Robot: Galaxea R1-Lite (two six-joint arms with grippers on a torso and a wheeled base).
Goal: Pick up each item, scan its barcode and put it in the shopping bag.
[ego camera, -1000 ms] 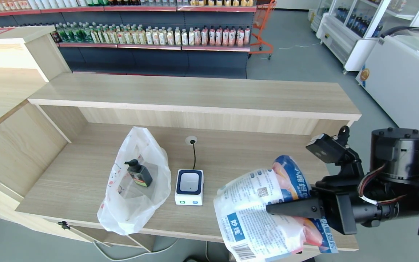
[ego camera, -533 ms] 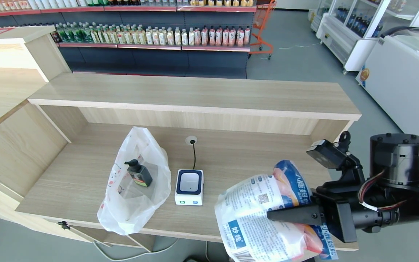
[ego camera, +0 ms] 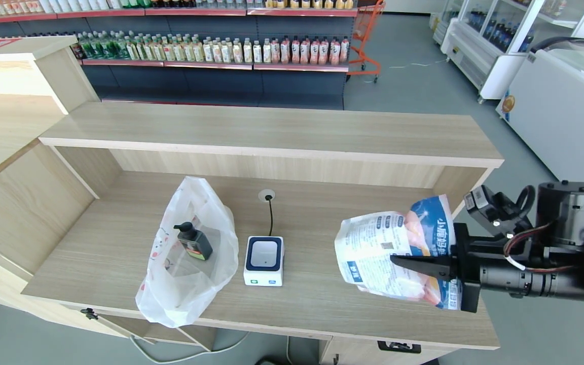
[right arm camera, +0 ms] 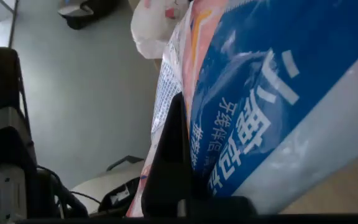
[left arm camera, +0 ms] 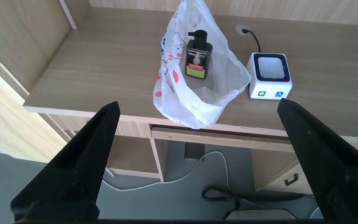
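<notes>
My right gripper point(ego camera: 413, 266) is shut on a blue, white and pink bag of dental floss picks, held above the right part of the wooden counter point(ego camera: 322, 223). In the right wrist view the floss-pick bag point(right arm camera: 260, 106) presses against one dark finger point(right arm camera: 173, 162). The white barcode scanner point(ego camera: 263, 260) stands mid-counter, left of the held bag. A translucent shopping bag point(ego camera: 185, 253) lies left of the scanner with a dark pump bottle point(ego camera: 193, 242) inside. My left gripper point(left arm camera: 197, 162) hangs open off the counter's front edge, with the shopping bag point(left arm camera: 197, 68) and scanner point(left arm camera: 270, 75) beyond it.
A raised counter ledge point(ego camera: 271, 132) runs along the back and a side wall point(ego camera: 23, 203) closes the left. The scanner's cable point(ego camera: 270, 213) goes to a grommet behind it. Drink shelves point(ego camera: 211, 50) and freezers point(ego camera: 550, 76) stand in the room behind.
My right gripper has carried the floss-pick bag away from me and to the right, turning it; the bag, earlier hanging past the counter's front edge, is now over the right side.
</notes>
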